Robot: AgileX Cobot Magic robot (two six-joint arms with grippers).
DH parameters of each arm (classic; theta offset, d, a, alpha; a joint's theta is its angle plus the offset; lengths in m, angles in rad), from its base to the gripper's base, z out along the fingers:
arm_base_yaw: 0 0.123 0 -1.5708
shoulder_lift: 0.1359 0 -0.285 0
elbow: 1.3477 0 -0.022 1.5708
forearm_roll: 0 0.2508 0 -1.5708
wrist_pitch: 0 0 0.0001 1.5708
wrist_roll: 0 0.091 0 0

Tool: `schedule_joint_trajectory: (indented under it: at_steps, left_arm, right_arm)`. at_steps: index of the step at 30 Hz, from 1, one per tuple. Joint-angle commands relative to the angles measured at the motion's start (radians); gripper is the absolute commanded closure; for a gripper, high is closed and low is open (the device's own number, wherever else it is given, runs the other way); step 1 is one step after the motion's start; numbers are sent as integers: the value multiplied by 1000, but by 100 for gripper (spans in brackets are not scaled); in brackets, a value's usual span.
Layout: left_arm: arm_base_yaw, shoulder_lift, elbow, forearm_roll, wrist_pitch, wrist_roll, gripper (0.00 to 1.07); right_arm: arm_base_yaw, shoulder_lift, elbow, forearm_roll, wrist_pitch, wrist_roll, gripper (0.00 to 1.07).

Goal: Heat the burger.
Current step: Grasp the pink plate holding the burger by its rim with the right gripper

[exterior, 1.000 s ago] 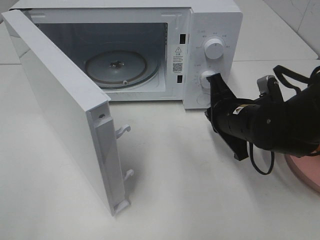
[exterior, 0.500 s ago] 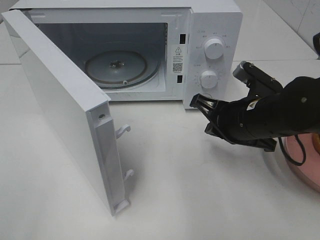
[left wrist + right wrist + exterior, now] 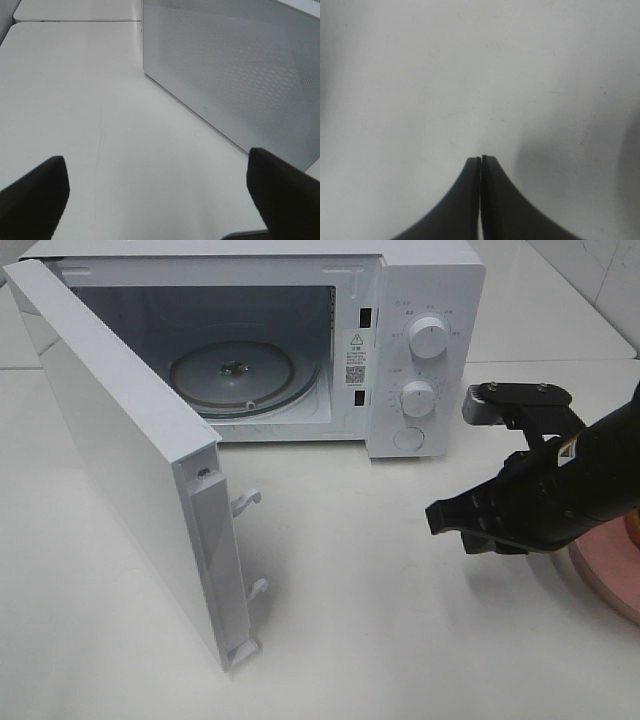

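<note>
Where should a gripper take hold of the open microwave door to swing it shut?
Pinch the microwave door by its free edge, above the latch hooks, coming from the near side. That edge is farthest from the hinge, looks thin enough to straddle, and stands upright.

Right claw (image 3: pixel 437 517) shut tight, hovering low and tilted mostly downward, left claw (image 3: pixel 157 189) spread wide

Nothing can be read outright: the microwave (image 3: pixel 430 270) carries a small sticker (image 3: pixel 355 357) with a warning triangle, fine print and a square code on its door frame, and tiny illegible markings ring its upper dial (image 3: pixel 429 337) and lower dial (image 3: pixel 418 398).
</note>
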Motion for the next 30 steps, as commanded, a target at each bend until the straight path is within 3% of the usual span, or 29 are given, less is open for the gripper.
schedule_joint_trajectory:
  at_steps: [1, 16, 22, 24, 25, 26, 27, 28, 29, 30]
  left_arm:
    - [-1, -16, 5, 2, -12, -7, 18]
    - [-1, -16, 5, 2, -12, -7, 18]
    - [-1, -16, 5, 2, -12, -7, 18]
    - [-1, -16, 5, 2, -12, -7, 18]
    - [-1, -16, 5, 2, -12, -7, 18]
    - [-1, -16, 5, 2, -12, -7, 18]
    - [-1, -16, 5, 2, -12, -7, 18]
    - [-1, -16, 5, 2, -12, -7, 18]
    - [-1, -16, 5, 2, -12, -7, 18]
    - [-1, -16, 5, 2, -12, -7, 18]
  right_arm:
    - [-26, -51, -1, -58, 107, -68, 104]
    - [-159, -145, -45, -249, 465, -68, 98]
    - [-214, -145, -118, -321, 517, -68, 80]
    - [-226, -145, -136, -345, 516, -81, 45]
    - [-226, -145, -136, -345, 516, -81, 45]
    - [-226, -145, -137, -351, 514, -95, 35]
    - [-226, -145, -141, -358, 512, -111, 18]
    - [-226, -145, -141, -358, 512, -111, 18]
    - [-226, -145, -141, -361, 506, -110, 5]
    - [-226, -145, -141, -361, 506, -110, 5]
